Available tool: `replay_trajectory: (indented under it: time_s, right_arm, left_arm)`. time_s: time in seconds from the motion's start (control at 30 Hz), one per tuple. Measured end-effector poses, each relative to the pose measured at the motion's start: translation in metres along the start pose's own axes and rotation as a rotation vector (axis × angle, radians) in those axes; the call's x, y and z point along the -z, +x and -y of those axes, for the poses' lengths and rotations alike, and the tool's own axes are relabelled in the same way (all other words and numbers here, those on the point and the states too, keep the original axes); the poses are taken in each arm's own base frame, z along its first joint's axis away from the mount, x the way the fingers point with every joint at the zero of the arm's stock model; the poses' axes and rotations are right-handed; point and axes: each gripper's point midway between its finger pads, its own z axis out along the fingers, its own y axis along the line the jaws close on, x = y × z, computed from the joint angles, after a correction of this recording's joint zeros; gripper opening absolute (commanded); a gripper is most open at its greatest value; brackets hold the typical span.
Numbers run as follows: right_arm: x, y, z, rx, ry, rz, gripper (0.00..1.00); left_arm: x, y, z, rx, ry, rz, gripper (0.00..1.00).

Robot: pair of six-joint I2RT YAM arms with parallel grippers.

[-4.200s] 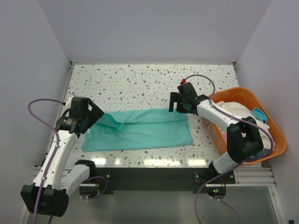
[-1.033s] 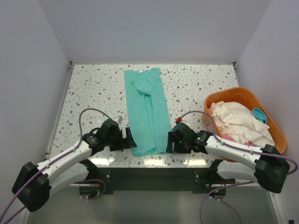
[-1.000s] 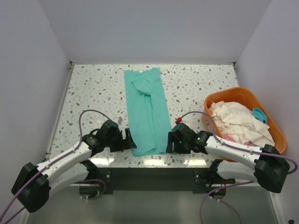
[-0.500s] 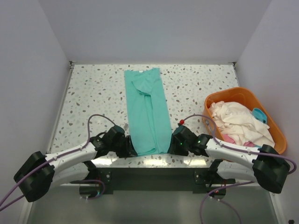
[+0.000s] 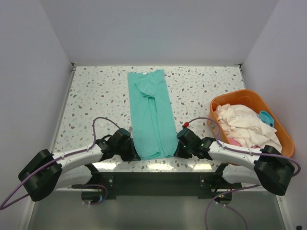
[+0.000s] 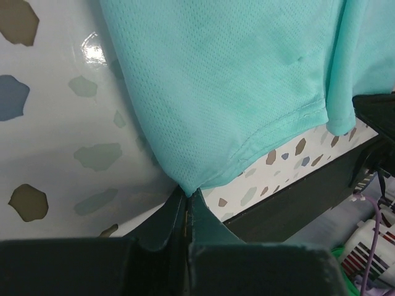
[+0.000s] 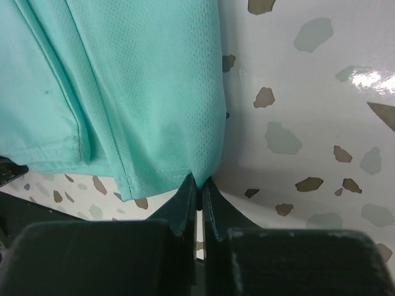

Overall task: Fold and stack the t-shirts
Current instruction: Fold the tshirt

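Where the left jaws meet: the left gripper is pinched tight on the near left corner of the teal t-shirt. The hem corner is drawn into a small peak between the fingers.
Where the right jaws meet: the right gripper is closed just as tight on the near right corner of the same shirt, with cloth caught at the very fingertips.
Near hem: it stretches between the two grippers, close to the near edge of the table.
Shirt: it is folded into a long narrow strip and lies flat on the speckled top. It runs from the near edge to the far edge, roughly mid-table, and overlapping layers show along its length.
Arms: both lie low along the near edge, reaching inward toward each other from either side.
Basket: orange, on the right side of the table, well apart from the teal strip.
Inside the basket: a cream shirt is heaped on top, a pink shirt peeks out at the near side, and a bit of light blue cloth sits by the right rim.
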Motion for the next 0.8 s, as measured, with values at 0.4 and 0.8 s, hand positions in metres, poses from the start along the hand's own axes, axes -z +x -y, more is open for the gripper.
replay_trajectory:
  time_s: [0.4,0.8]
  right_arm:
    - [0.014,-0.036,-0.017,0.079,0.016,0.118,0.0]
    - [0.029,-0.157,-0.088,0.13,-0.008,0.379,0.0]
  left_arm:
    - [0.011,-0.028,0.025,-0.056,0.014,0.087,0.0]
    - [0.022,-0.138,0.05,-0.022,-0.01,0.276,0.0]
